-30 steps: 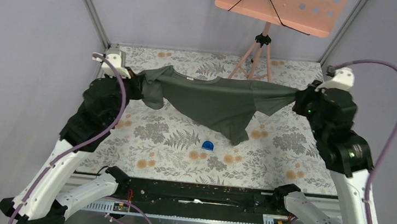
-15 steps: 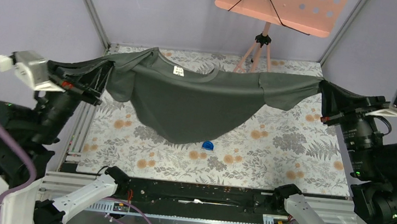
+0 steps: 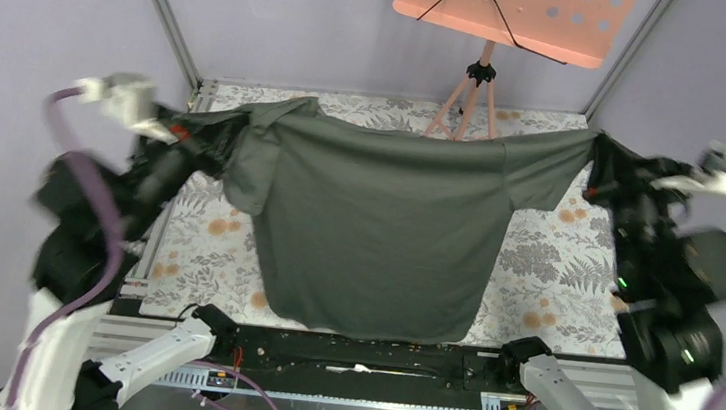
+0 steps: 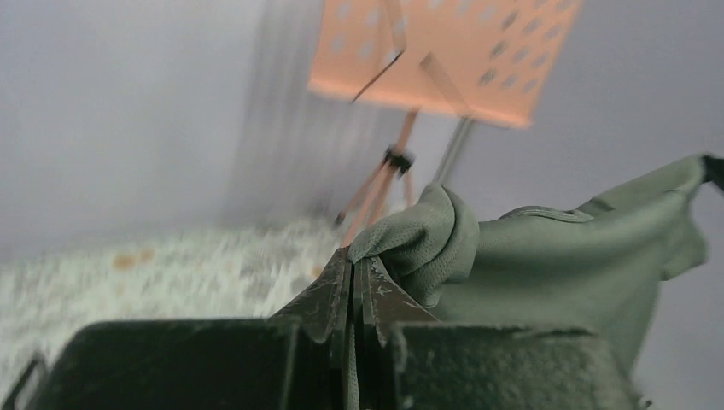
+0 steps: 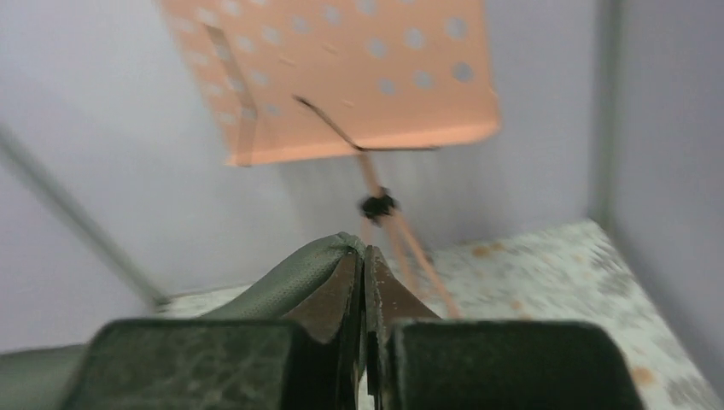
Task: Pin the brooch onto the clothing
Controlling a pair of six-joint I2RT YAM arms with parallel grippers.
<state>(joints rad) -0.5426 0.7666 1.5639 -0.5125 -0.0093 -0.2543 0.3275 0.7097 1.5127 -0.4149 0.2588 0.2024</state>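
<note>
The clothing, a dark grey-green T-shirt, hangs spread out above the table, stretched between both arms. My left gripper is shut on its left sleeve end; the left wrist view shows the cloth bunched at the closed gripper. My right gripper is shut on the right sleeve end, and in the right wrist view a fold of cloth comes out of the closed gripper. The shirt's lower hem hangs near the table's front edge. The brooch is out of view.
A floral-patterned mat covers the table. An orange perforated music stand on a tripod stands at the back. Grey walls and metal frame posts close in the sides. A black rail runs along the near edge.
Both arms rose and swung outward, pulling the shirt taut and lifting it so it now hangs flat and full length. The small blue object is now hidden behind the shirt.
</note>
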